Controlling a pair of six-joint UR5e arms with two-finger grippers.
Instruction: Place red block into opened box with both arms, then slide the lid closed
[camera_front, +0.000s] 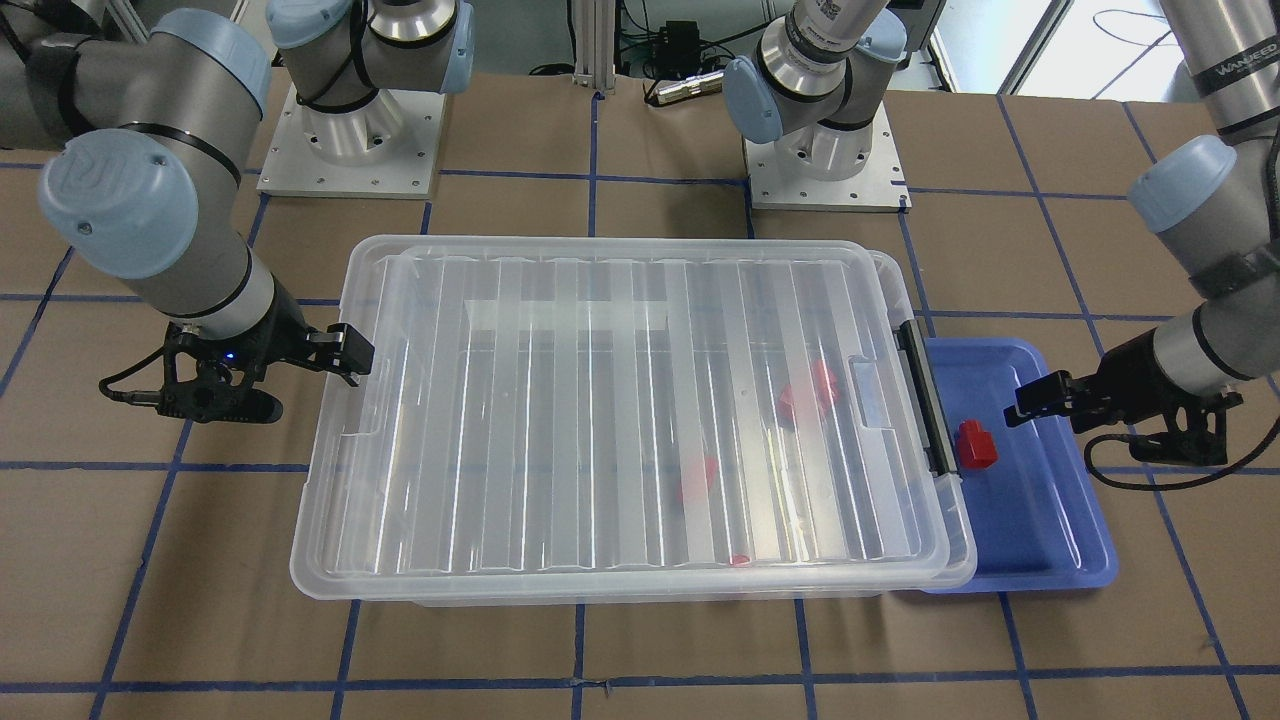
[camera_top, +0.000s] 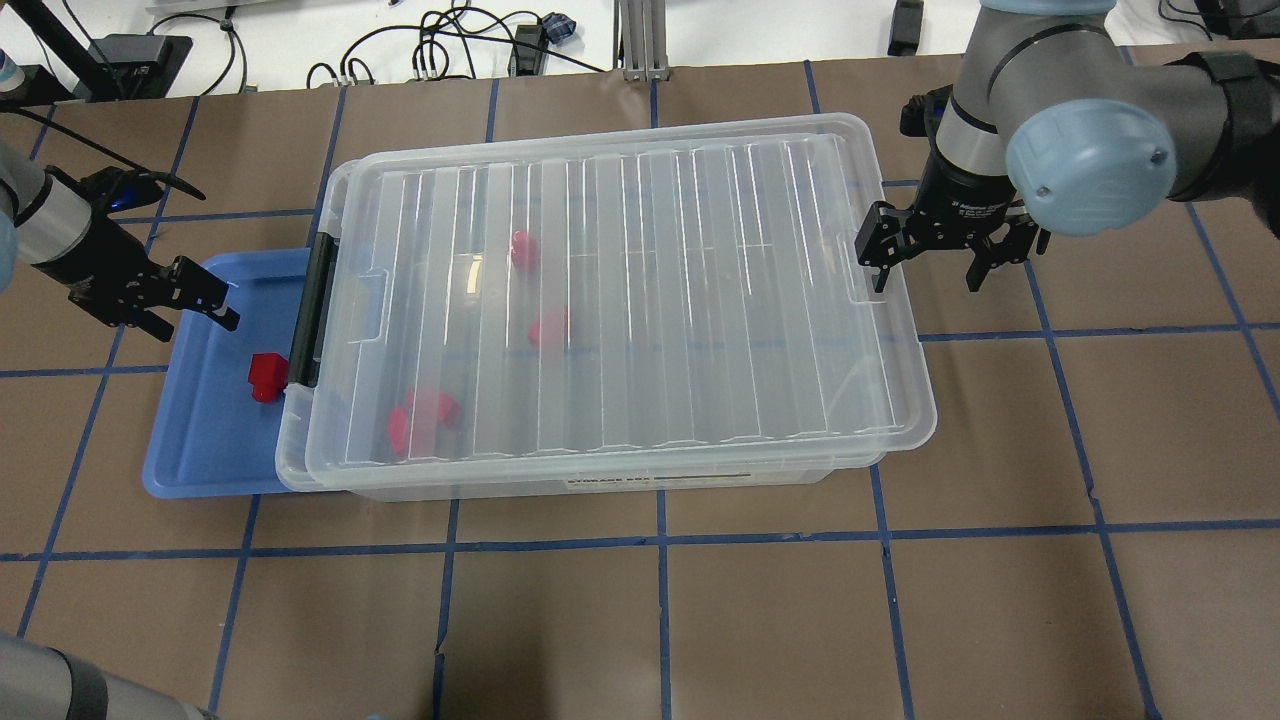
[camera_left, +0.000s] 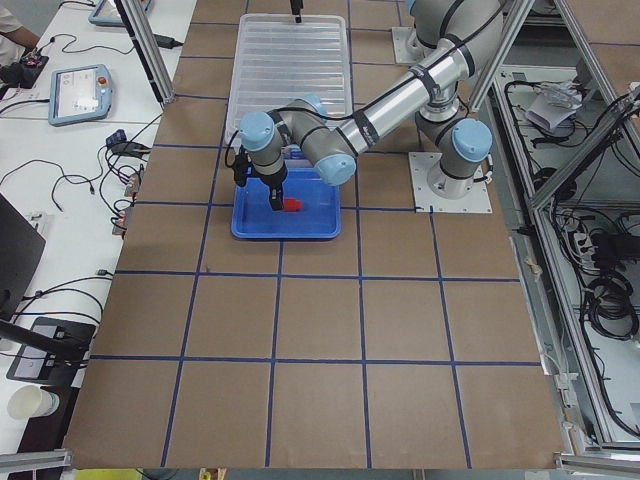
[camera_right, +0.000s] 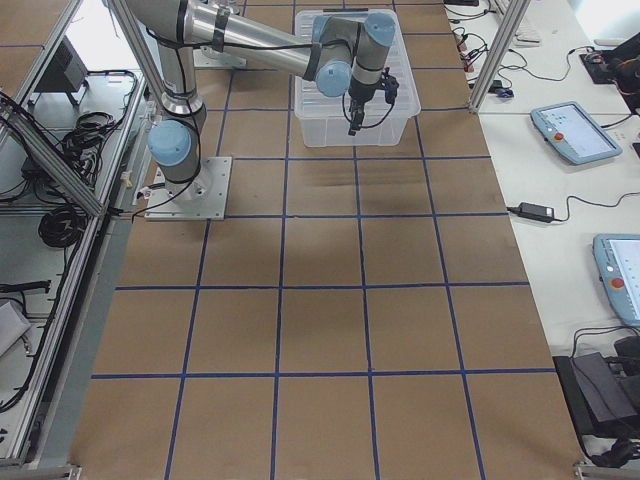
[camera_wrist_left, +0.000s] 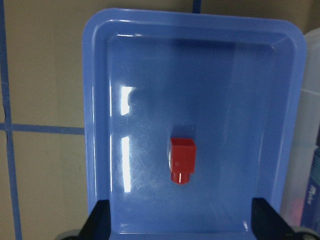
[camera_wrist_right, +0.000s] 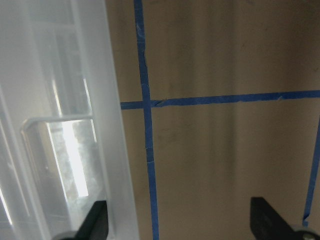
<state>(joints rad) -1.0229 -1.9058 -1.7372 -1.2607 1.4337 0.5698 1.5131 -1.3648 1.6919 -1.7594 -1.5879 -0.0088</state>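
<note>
A red block (camera_top: 265, 375) (camera_front: 975, 445) (camera_wrist_left: 182, 160) lies in the blue tray (camera_top: 200, 440), close to the box's black bar (camera_top: 312, 310). My left gripper (camera_top: 195, 300) (camera_front: 1035, 400) (camera_wrist_left: 182, 222) hangs open above the tray, a little away from that block, holding nothing. The clear lid (camera_top: 650, 290) (camera_front: 620, 400) lies over almost all of the box (camera_top: 600, 480), leaving a thin strip at the black-bar end. Three red blocks (camera_top: 549, 327) show blurred through the lid. My right gripper (camera_top: 925, 275) (camera_front: 345, 355) (camera_wrist_right: 180, 222) stands open at the lid's other short end, by its notch.
The blue tray (camera_front: 1050, 520) butts against the box's black-bar end. Brown paper with blue tape lines (camera_top: 660, 530) covers the table. Both arm bases (camera_front: 350, 140) stand behind the box. Cables and pendants (camera_left: 80, 90) lie on side benches.
</note>
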